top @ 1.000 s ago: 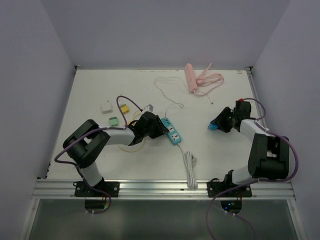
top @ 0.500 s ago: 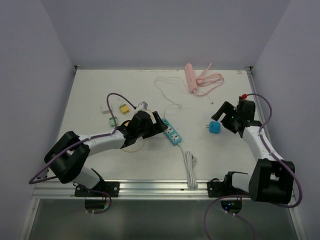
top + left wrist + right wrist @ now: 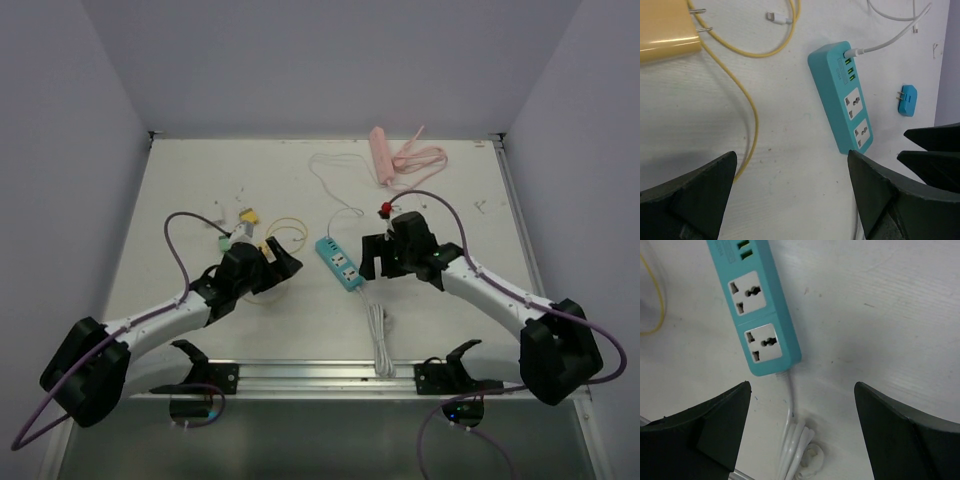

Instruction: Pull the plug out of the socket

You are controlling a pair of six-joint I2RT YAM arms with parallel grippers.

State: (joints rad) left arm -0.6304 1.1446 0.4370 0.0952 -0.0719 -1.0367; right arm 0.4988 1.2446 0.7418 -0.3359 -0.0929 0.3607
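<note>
Blue plug lies loose, apart from the teal power strip; I find it only in the left wrist view. The right wrist view shows both sockets vacant. Left gripper and right gripper gape wide beside the strip, holding nothing.

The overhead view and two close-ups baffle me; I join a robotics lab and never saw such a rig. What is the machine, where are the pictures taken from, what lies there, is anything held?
A left arm and a right arm are bolted at the table's near edge, each ending in a pincer. The overhead camera looks down from behind them; each close-up comes from a wrist camera, its own fingers showing below. On the table: a teal power strip with both large sockets empty, a white cable in its small port, a blue plug lying apart, a yellow charger, a pink strip. The left pincer and right pincer are open, holding nothing.
</note>
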